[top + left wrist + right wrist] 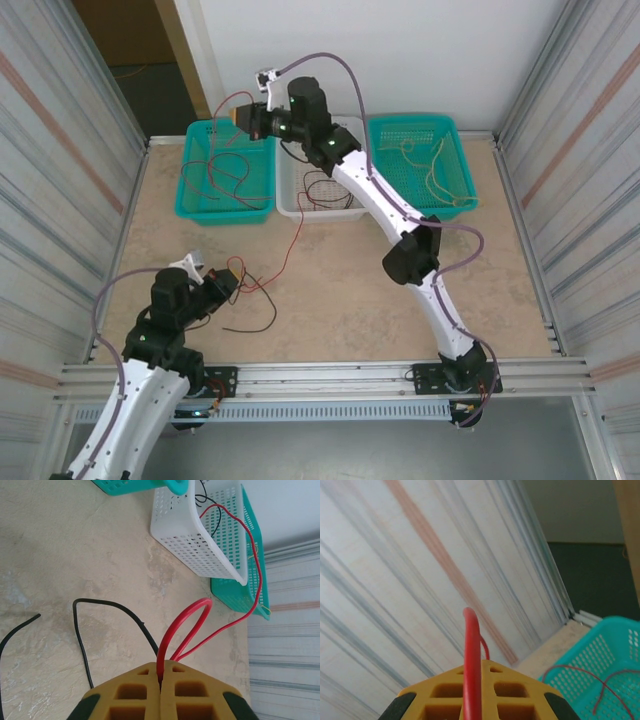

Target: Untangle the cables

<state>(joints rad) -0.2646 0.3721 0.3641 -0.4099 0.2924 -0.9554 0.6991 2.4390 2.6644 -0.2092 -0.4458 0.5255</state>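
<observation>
The left gripper point(161, 674) and right gripper point(472, 667) were each clenched on red cable point(471, 635), judged light, limp and springy, best pinched near an end.

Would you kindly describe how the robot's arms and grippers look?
The left arm and right arm have white shells, black joint housings and small green lights. A lavender hose runs along each. The left gripper and right gripper have mustard-yellow fingers with rectangular cut-outs.
</observation>
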